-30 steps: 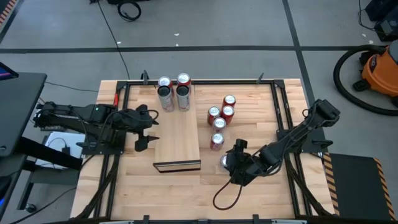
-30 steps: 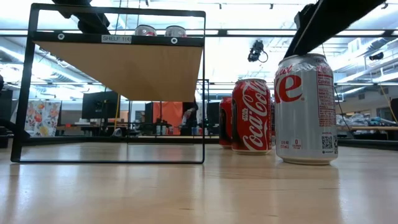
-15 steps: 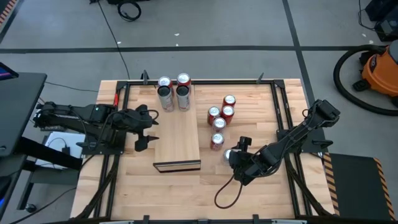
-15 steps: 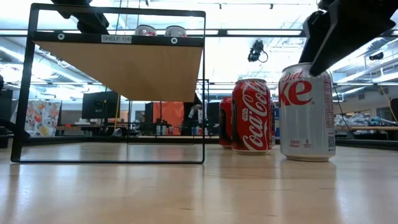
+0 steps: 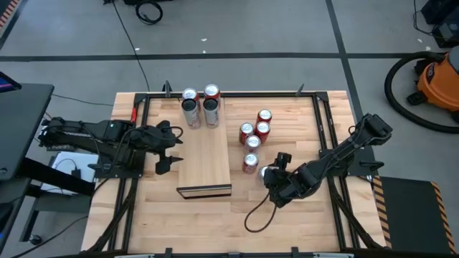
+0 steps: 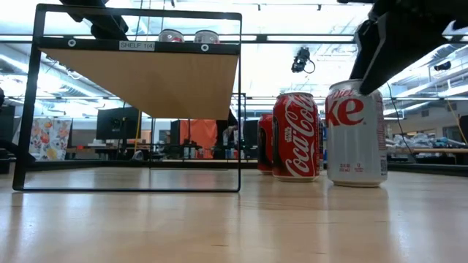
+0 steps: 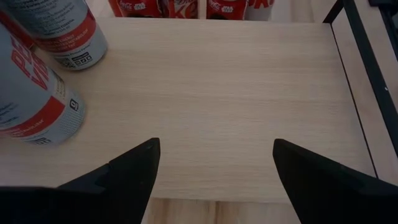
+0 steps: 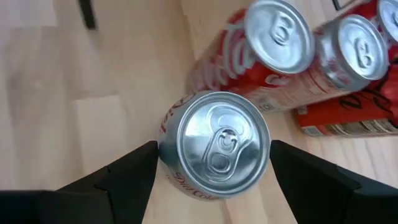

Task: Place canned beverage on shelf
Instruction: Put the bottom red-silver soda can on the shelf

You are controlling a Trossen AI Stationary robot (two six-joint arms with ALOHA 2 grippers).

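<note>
A silver Diet Coke can (image 5: 264, 172) stands upright on the slatted tabletop, just near of several red Coca-Cola cans (image 5: 254, 136). My right gripper (image 5: 271, 176) is open around it from above; the can also shows in the right wrist view (image 8: 214, 143) and the low view (image 6: 356, 131). The shelf (image 5: 205, 159) is a long pale wood board raised on a black frame (image 6: 139, 73). Several cans (image 5: 201, 106) stand on its far end. My left gripper (image 5: 166, 156) hovers open and empty by the shelf's left side, and its wrist view looks onto the shelf's top (image 7: 211, 106). My right gripper has the silver can's round side wall (image 8: 166, 138) near its top between its two open fingers (image 8: 134, 167), which point down from above. The can stays upright, top up. Its base sits at tabletop level, and I cannot tell whether it is lifted clear.
The nearest red can (image 5: 249, 162) stands close to the silver can on its far left side. Black frame rails (image 5: 324, 129) run along the table's sides. A black cable loop (image 5: 258, 218) lies near the right arm. An orange vacuum (image 5: 437, 79) stands off the table.
My right gripper has gone toward the table's far edge with the silver can, closing on the group of red cans. The can has stayed upright and now stands farther from the low camera.
</note>
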